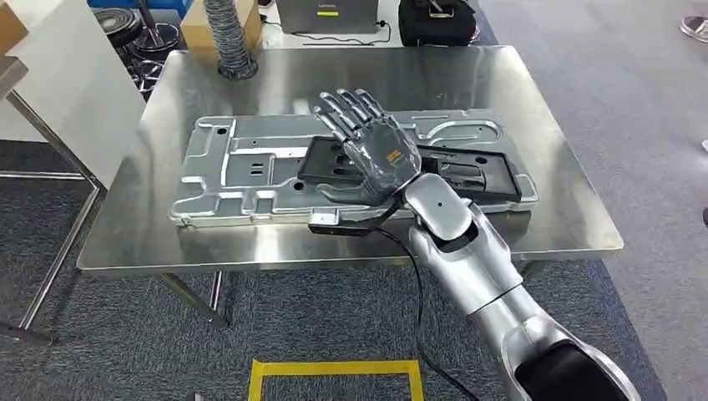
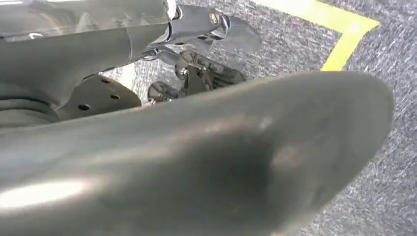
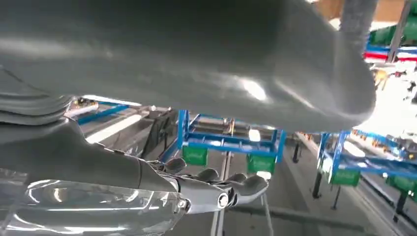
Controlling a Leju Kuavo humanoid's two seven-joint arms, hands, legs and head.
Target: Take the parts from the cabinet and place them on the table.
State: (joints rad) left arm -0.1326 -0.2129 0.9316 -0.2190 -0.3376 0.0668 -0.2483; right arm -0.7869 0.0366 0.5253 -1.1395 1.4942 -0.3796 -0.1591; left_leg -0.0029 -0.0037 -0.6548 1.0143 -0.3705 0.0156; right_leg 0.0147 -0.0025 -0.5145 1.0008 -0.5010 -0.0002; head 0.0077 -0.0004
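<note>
Right hand (image 1: 371,150) fingers spread, empty, above flat black plastic frame part (image 1: 467,171); large silver stamped metal panel (image 1: 242,171) beneath, on steel surface (image 1: 551,200).

Table (image 1: 543,167): brushed metal, glossy. Large plate (image 1: 242,180): bare stamped metal, dull sheen. Black part (image 1: 480,175): matt plastic. Floor carpet (image 1: 108,326): rough grey cloth.

Beyond the far edge of the steel bench I see a grey ribbed flexible hose (image 1: 227,38), a brown cardboard box (image 1: 197,27), a grey laptop (image 1: 327,14) and a black bag (image 1: 437,20), with yellow floor tape (image 1: 334,368) on grey carpet (image 1: 117,334) below me.
</note>
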